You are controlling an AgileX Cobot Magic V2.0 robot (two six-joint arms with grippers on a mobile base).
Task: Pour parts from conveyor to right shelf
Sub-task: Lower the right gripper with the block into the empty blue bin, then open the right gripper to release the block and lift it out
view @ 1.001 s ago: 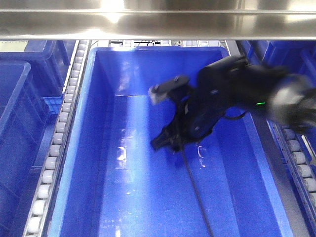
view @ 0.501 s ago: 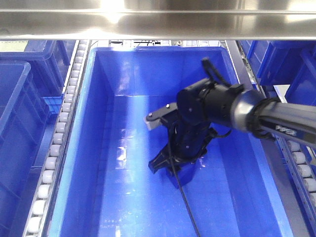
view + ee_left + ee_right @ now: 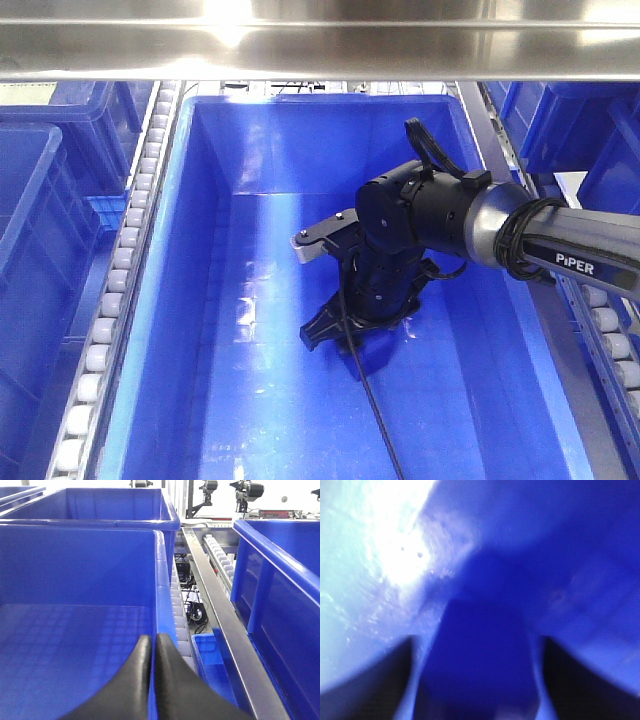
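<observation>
Left claw (image 3: 151, 652): two black fingers pressed together, tips touching, nothing between them; sat above right wall of the near bin.
Near bin (image 3: 75, 570): large, blue, grid-textured floor, no contents seen.
Far bin (image 3: 100, 505): blue, behind near bin.
Right bin (image 3: 280, 595): blue, across the gap.
Right shelf (image 3: 220, 560): steel rail with white rollers between bins.
Cables (image 3: 192, 605): dark tangle below rollers.

Shiny steel shelf (image 3: 320, 45) — 2 lanes of small white rollers showing.

"PiPER" on right arm (image 3: 575, 262)
</observation>
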